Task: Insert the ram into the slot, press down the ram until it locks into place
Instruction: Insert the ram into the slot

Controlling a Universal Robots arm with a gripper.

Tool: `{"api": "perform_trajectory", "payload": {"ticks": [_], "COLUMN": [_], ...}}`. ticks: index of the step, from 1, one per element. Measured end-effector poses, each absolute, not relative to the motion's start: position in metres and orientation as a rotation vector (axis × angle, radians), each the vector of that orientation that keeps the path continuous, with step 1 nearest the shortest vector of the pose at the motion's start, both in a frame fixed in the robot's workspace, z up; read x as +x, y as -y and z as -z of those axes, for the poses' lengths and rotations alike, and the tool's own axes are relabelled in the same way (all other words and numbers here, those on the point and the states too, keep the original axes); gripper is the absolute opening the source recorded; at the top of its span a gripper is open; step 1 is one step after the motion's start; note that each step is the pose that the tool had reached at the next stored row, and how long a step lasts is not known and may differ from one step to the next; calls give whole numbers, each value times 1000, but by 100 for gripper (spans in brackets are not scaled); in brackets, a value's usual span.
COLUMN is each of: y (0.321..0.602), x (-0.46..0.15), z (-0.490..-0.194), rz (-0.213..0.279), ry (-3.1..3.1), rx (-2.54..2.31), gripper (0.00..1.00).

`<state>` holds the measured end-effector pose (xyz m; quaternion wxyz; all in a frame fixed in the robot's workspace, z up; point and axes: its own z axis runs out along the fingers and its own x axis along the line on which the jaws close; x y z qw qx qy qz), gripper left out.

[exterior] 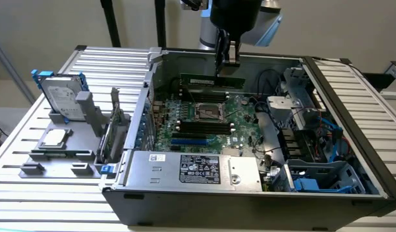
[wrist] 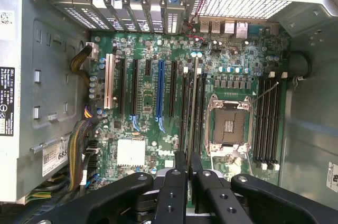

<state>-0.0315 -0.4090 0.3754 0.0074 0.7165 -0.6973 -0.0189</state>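
Observation:
The ram (exterior: 211, 80) is a long dark-green stick that hangs level, a little above the motherboard inside the open computer case. My gripper (exterior: 227, 65) is shut on its upper edge near the middle. In the wrist view the ram (wrist: 193, 97) shows edge-on as a thin line running away from my gripper (wrist: 188, 163), whose black fingers (wrist: 178, 179) pinch it. It hangs over the group of black slots (wrist: 185, 105) beside the CPU socket (wrist: 229, 126), the near group of slots (exterior: 196, 95) in the exterior view. Another group of slots (wrist: 266, 121) lies on the socket's other side.
A grey power supply (exterior: 191, 166) fills the case's near side, with cables and a blue drive cage (exterior: 314, 181) on the exterior view's right. On the exterior view's left a grey fixture holds a hard drive (exterior: 59, 99), a processor chip (exterior: 54, 137) and a tall card (exterior: 114, 125). A blue slot sits among the black ones.

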Motion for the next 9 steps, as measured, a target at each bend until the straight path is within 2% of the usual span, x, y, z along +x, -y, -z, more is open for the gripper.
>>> {"api": "perform_trajectory", "payload": {"ticks": [9], "y": [409], "x": [-32], "z": [-360], "rz": [56], "ry": [2180], "rx": [2243], "gripper": [14]}}
